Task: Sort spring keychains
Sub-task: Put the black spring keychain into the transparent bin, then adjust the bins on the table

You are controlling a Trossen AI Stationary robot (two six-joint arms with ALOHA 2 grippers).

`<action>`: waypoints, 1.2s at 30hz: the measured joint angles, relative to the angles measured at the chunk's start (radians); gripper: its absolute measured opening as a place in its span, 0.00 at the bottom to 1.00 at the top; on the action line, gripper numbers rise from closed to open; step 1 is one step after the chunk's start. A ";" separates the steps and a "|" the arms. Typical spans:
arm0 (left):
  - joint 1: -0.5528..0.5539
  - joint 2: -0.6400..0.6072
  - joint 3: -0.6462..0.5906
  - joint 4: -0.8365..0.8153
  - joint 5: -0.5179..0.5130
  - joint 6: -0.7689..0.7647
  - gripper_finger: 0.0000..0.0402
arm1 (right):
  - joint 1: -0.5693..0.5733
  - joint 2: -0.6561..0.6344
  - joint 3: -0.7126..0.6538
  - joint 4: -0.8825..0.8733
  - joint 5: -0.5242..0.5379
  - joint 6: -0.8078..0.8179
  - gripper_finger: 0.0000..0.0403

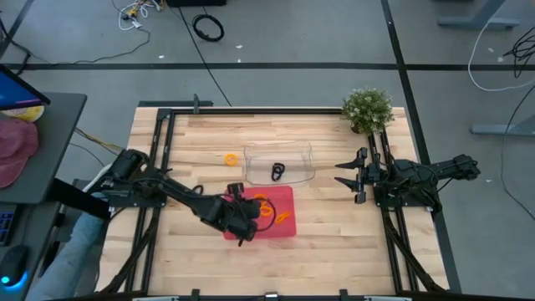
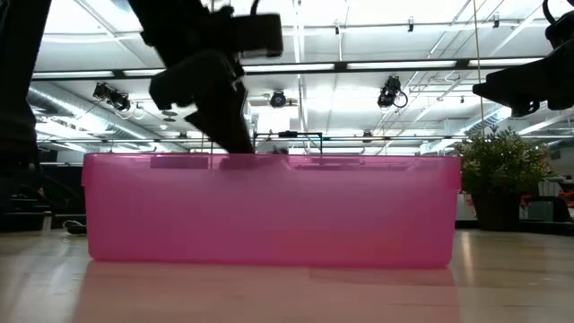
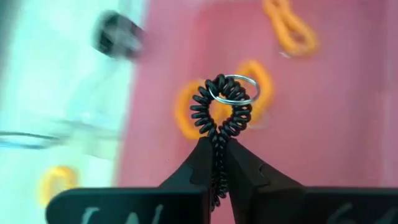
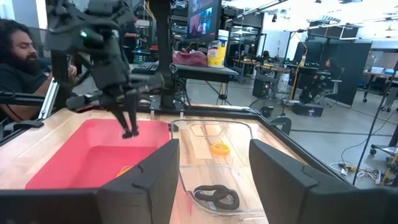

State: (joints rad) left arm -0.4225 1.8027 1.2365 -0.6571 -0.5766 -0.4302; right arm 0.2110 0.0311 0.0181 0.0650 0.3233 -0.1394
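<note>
A black spring keychain [image 3: 221, 109] with a metal ring [image 3: 239, 90] hangs over the red tray [image 1: 280, 232], and my left gripper [image 3: 217, 144] is shut on it. Three orange keychains [image 1: 266, 205] [image 1: 285, 217] lie on the tray floor. Another black keychain [image 1: 277, 172] lies in the clear container [image 1: 301, 152] beyond the tray. One orange keychain [image 1: 230, 158] lies on the table left of that container. My right gripper [image 1: 341, 172] waits open at the table's right side, pointing level toward the container. My left gripper pinches the black keychain between its two fingers [image 3: 193, 168] at the coil's narrow end [image 3: 217, 140], opposite the ring. The fingers slant down from the table's left. The coiled loop sticks out past the fingertips, lifted clear of the tray floor.
A potted plant [image 1: 368, 109] stands at the table's far right corner. In the low view the tray's near wall [image 2: 269, 211] hides what is inside it. A person [image 4: 15, 53] sits beyond the table's left side.
</note>
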 joint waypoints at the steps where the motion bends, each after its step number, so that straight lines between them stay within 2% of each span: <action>1: -0.011 0.000 0.011 -0.010 -0.052 0.025 0.06 | 0.000 0.000 0.000 0.000 0.000 0.000 0.49; 4: -0.040 0.000 0.028 0.001 -0.232 0.080 0.06 | 0.000 0.000 0.000 0.000 0.000 0.000 0.49; 9: -0.046 0.000 0.028 0.006 -0.651 0.162 0.06 | 0.000 0.000 0.000 0.000 0.000 0.000 0.49; 10: -0.029 0.000 0.028 0.011 -0.684 0.175 0.06 | 0.000 0.000 0.000 0.000 0.000 0.000 0.49; 12: 0.018 0.000 0.028 0.030 -0.666 0.191 0.06 | 0.000 0.000 0.000 0.000 0.000 0.000 0.49; 14: 0.068 0.000 0.028 0.045 -0.588 0.221 0.11 | 0.000 0.000 0.000 0.000 0.000 0.000 0.49; 16: 0.118 0.000 0.028 0.052 -0.479 0.233 0.24 | 0.000 0.000 0.000 0.000 0.000 0.000 0.49; 21: 0.202 -0.001 0.028 0.067 -0.243 0.222 0.64 | 0.000 0.000 0.000 0.000 0.000 0.000 0.49; 24: 0.221 -0.005 0.031 0.054 -0.182 0.139 0.82 | 0.000 0.000 0.000 0.000 0.000 0.000 0.49; 26: 0.217 -0.006 0.033 0.022 -0.163 0.098 0.90 | 0.000 0.000 0.000 0.000 0.000 0.000 0.49; 29: 0.185 -0.021 0.032 -0.084 -0.133 0.035 0.95 | 0.000 0.000 0.000 0.000 0.000 0.000 0.49; 33: 0.126 -0.063 0.033 -0.270 -0.027 -0.054 0.94 | 0.000 0.000 0.000 0.000 0.000 0.000 0.49; 36: 0.079 -0.101 0.044 -0.365 -0.081 -0.124 0.91 | 0.000 0.000 0.000 0.000 0.000 0.000 0.49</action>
State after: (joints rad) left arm -0.3435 1.7016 1.2800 -1.0224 -0.6578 -0.5537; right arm 0.2110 0.0315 0.0181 0.0652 0.3231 -0.1394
